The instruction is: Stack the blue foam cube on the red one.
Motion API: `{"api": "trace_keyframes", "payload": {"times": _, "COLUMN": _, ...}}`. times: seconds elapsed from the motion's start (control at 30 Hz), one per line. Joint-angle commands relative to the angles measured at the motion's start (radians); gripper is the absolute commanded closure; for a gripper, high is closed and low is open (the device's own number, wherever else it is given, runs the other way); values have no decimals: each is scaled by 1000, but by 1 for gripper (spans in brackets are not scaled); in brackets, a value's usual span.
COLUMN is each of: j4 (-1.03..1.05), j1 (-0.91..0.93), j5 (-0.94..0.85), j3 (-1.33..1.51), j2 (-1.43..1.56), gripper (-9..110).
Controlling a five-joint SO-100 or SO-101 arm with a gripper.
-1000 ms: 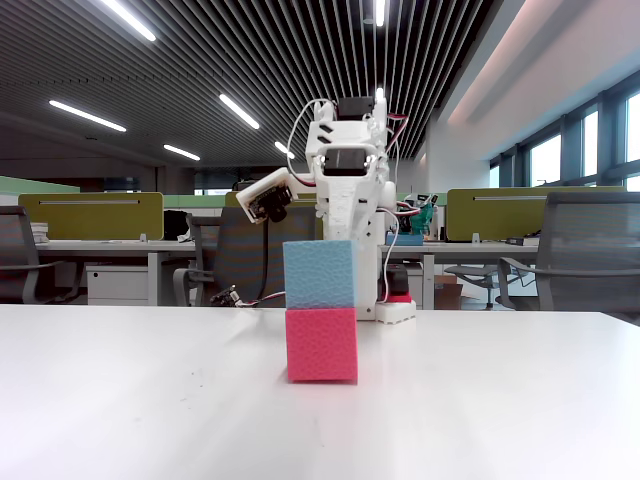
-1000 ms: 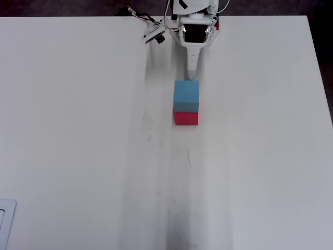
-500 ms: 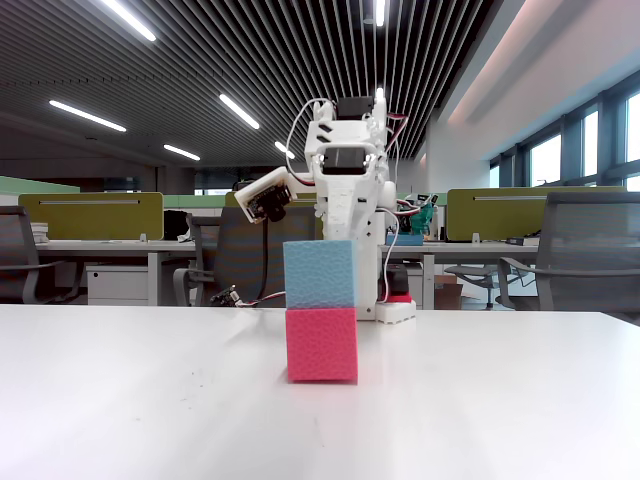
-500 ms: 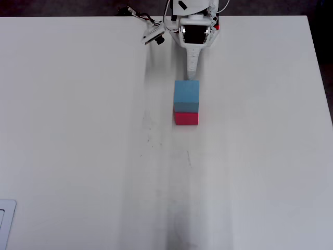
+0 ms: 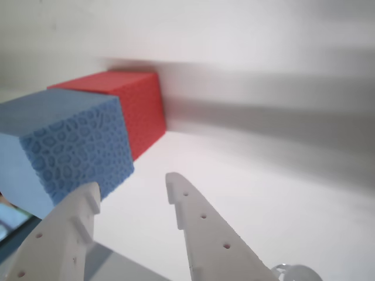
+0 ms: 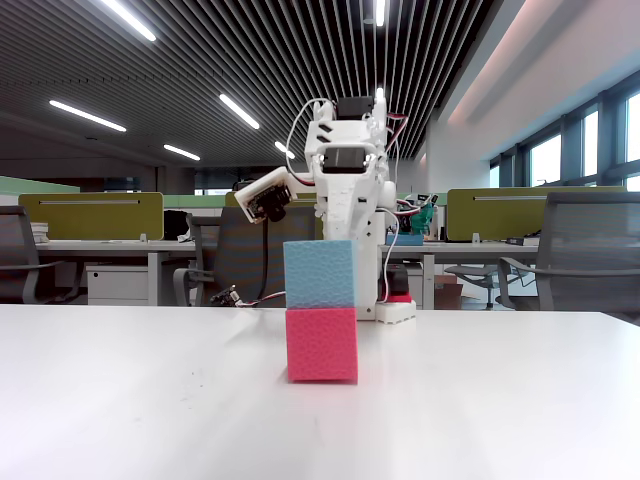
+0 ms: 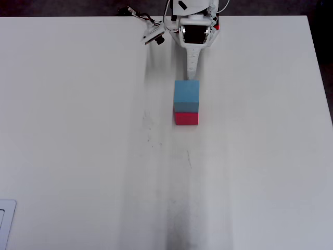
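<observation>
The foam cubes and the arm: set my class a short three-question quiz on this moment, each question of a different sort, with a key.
1. True or false: the blue foam cube rests on top of the red one.
2. The gripper is: A open and empty, B shut on a cube.
3. What do the cubes stand on?

Key: 1 true. 2 A. 3 The white table.

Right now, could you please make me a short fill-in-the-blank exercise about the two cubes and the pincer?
1. The blue foam cube rests on top of the ____ one.
2. In the wrist view, the pincer is ____ and holds nothing.
3. Both cubes stand on a ____ table.
4. In the overhead view, the arm's base sits at the ____ edge of the table.

Missing words: red; open; white; top
</observation>
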Motion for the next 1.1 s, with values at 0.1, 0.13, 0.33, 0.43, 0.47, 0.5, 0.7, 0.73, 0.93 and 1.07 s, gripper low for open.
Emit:
{"api": "trace_keyframes", "payload": {"times": 0.1, "j4": -12, "j1": 2, "j5": 0, "j3": 2, "j2": 3, "gripper": 87}}
{"api": "trace_keyframes", "payload": {"times": 0.13, "j4": -12, "j1": 2, "j5": 0, "j3": 2, "j2": 3, "gripper": 87}}
{"api": "trace_keyframes", "payload": {"times": 0.33, "j4": -12, "j1": 2, "j5": 0, "j3": 2, "j2": 3, "gripper": 86}}
{"api": "trace_keyframes", "payload": {"times": 0.43, "j4": -12, "j1": 2, "j5": 0, "j3": 2, "j2": 3, "gripper": 86}}
{"api": "trace_keyframes", "payload": {"times": 0.47, "j4": -12, "j1": 2, "j5": 0, "j3": 2, "j2": 3, "gripper": 86}}
{"api": "trace_keyframes", "payload": {"times": 0.5, "j4": -12, "j1": 2, "j5": 0, "j3": 2, "j2": 3, "gripper": 85}}
{"api": "trace_keyframes", "payload": {"times": 0.7, "j4": -12, "j1": 2, "j5": 0, "j3": 2, "j2": 3, "gripper": 83}}
{"api": "trace_keyframes", "payload": {"times": 0.73, "j4": -12, "j1": 2, "j5": 0, "j3": 2, "j2": 3, "gripper": 83}}
{"api": "trace_keyframes", "payload": {"times": 0.93, "j4": -12, "j1": 2, "j5": 0, "j3": 2, "j2": 3, "gripper": 83}}
{"api": "trace_keyframes", "payload": {"times": 1.07, "j4": -12, "j1": 2, "j5": 0, "j3": 2, "j2": 3, "gripper": 83}}
